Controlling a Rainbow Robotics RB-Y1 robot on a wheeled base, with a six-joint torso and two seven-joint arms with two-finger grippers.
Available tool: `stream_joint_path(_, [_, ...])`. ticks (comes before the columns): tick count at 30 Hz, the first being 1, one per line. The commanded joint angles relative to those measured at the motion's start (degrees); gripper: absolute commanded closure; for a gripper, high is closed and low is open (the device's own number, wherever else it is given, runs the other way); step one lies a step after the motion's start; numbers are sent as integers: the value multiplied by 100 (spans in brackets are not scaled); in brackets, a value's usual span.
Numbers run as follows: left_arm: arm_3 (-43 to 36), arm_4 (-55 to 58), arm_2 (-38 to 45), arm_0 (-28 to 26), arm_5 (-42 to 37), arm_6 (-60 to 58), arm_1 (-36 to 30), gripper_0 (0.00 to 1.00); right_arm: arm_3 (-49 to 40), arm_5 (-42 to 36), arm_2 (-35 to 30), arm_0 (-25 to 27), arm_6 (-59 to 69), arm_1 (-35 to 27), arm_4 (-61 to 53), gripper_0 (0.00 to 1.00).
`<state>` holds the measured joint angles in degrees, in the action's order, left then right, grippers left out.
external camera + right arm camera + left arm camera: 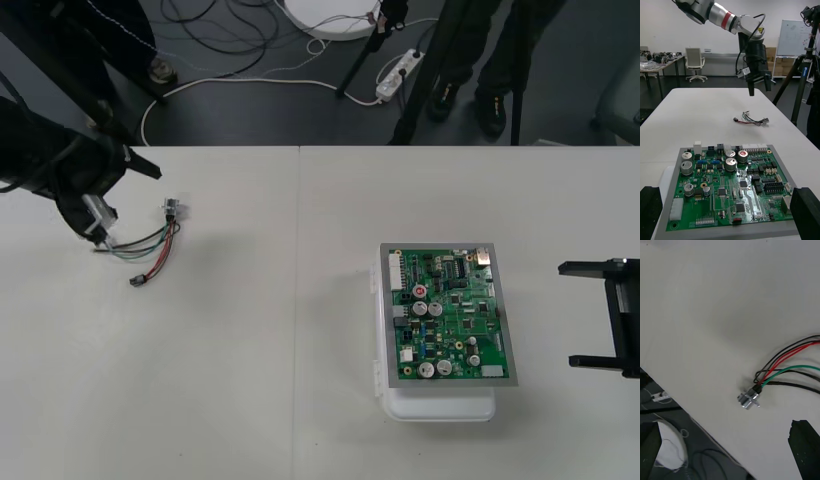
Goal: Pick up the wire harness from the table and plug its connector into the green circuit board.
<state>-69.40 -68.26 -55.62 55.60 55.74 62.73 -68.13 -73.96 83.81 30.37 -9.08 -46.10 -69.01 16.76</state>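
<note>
The wire harness [155,245] lies loose on the table at the far left, its round metal socket [172,208] toward the far edge and its small black plug [137,282] nearer me. My left gripper [128,205] hovers open just left of and above it. In the left wrist view the socket [749,399] and its red, green and black wires lie beyond the spread fingers [803,446]. The green circuit board [450,315] sits on its white base [440,405] at the right. My right gripper [582,314] waits open to the right of the board. The right wrist view shows the board [730,183], the harness [750,120] and the left gripper [759,88].
Bare table lies between the harness and the board. The table's far edge [300,147] runs close behind the harness, with dark floor, cables and tripod legs beyond it.
</note>
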Motion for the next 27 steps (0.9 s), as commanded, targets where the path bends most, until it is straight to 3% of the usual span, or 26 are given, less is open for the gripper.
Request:
stream_joint_path(1, [-461,-29,-617,592,-1153,898,-139,0,57,30,329,-358,-435,-280,-305,0])
stream_joint_path(9, [-540,-73,-1592,1093,-1944,1777,-112,0,259,470,522,-507,-461,-315,-524,0])
stream_joint_path(15, [-522,-117,-2295,1463,-2419,2059,-112,0,373,619,1278,-735,-514,-421,-1025,0])
stream_joint_path(18, [-522,-170,-2489,1507,-2691,2120,-77,0,496,619,1577,-867,-593,-447,-1139,0])
stream_joint_path(27, [-505,-337,-2981,1507,-3500,2314,72,0,576,619,1603,-990,-628,-377,-1148,0])
